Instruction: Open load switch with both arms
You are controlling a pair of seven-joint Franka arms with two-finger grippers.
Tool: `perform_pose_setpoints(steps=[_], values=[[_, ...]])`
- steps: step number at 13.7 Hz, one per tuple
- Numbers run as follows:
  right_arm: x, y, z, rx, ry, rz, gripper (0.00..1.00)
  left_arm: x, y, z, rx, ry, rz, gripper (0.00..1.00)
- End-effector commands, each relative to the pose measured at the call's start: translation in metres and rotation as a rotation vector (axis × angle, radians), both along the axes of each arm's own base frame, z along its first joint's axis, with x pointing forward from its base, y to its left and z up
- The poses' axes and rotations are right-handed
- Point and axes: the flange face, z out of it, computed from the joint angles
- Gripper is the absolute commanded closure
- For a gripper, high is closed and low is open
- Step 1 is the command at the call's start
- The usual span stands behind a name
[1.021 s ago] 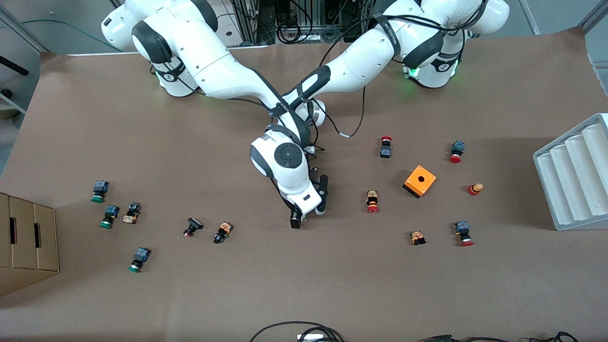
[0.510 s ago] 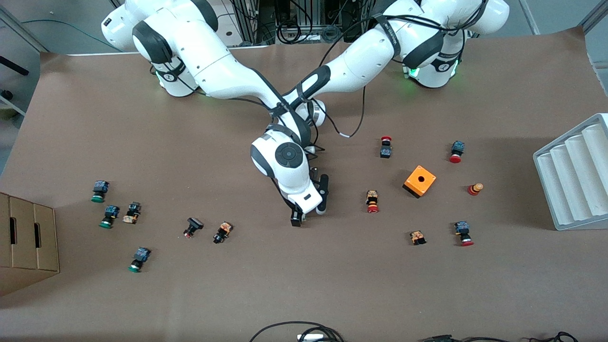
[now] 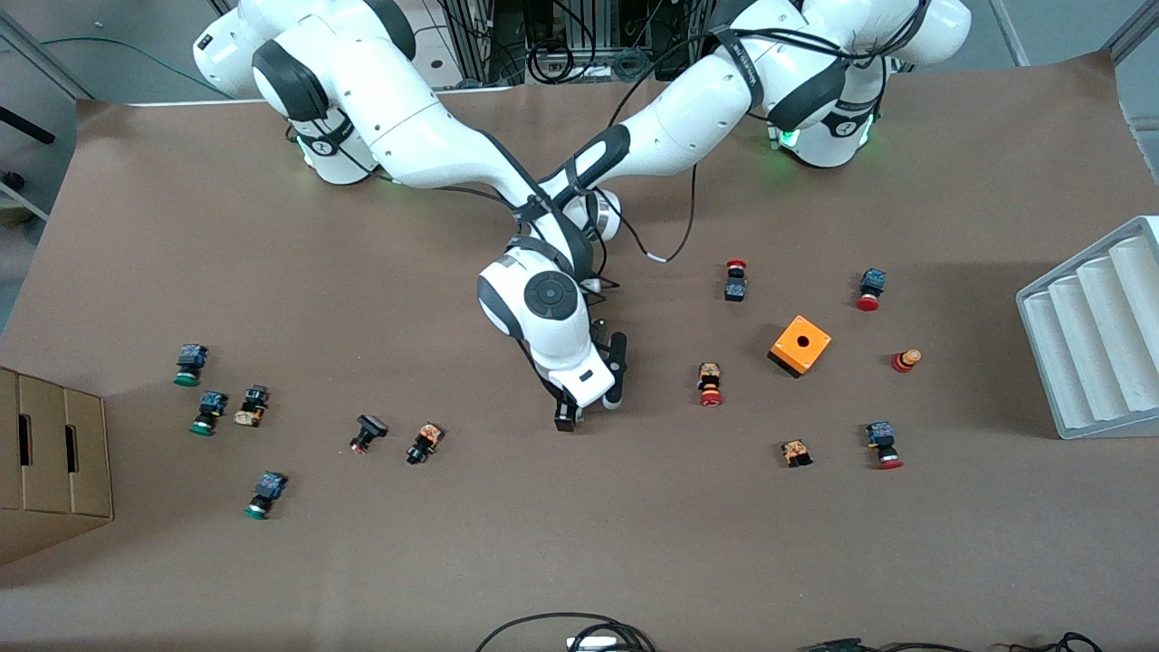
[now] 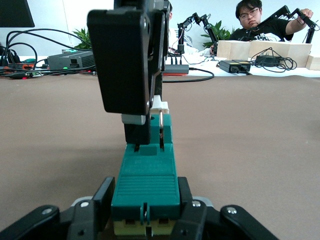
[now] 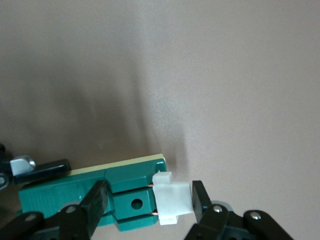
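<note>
At table centre: narrow green plastic load switch (image 4: 145, 187) with a white end piece
Left claw (image 4: 145, 212): pinching the load switch's green end
Right claw (image 5: 150, 200): open around its white end

table (image 3: 272, 580): brown cover | cardboard box (image 3: 50, 462) at edge | grey rack (image 3: 1100, 335)

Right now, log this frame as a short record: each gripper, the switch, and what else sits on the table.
left gripper: shut on the green end of the load switch, mid-table
right gripper: fingers on either side of the switch's white piece and the green part next to it; contact unclear
load switch state: white piece seated at the block's end
orange box: toward the left arm's end, untouched
push-buttons: scattered toward both ends
grey tray: at the left arm's edge
cardboard box: at the right arm's edge
</note>
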Motion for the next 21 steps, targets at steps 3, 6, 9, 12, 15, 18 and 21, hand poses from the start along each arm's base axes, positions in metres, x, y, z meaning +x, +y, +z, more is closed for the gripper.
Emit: perform_pose_setpoints(steps=[3, 6, 9, 12, 15, 18, 21], values=[[-0.0012, 0.0045, 0.0109, 0.018, 0.012, 0.0, 0.23, 0.0011, -0.003, -0.0051, 0.005, -0.021, -0.001, 0.43], [-0.001, 0.0043, 0.0119, 0.019, 0.013, 0.0, 0.23, 0.0011, -0.003, -0.0051, 0.005, -0.021, -0.001, 0.43], [-0.001, 0.0043, 0.0109, 0.019, 0.013, 0.001, 0.26, 0.0011, -0.003, -0.0051, 0.005, -0.021, -0.001, 0.43], [-0.0003, 0.0034, 0.0109, 0.019, 0.013, 0.0, 0.26, 0.0011, -0.003, -0.0051, 0.005, -0.021, -0.001, 0.43], [-0.0006, 0.003, 0.01, 0.017, 0.015, 0.0, 0.26, 0.0011, -0.003, -0.0051, 0.005, -0.021, -0.001, 0.43], [-0.0008, 0.0008, 0.006, 0.015, 0.017, -0.004, 0.28, 0.0011, -0.003, -0.0051, 0.005, -0.021, -0.001, 0.43], [-0.002, 0.0011, 0.0048, 0.014, 0.018, -0.003, 0.31, 0.0011, -0.003, -0.0051, 0.005, -0.021, -0.001, 0.43]])
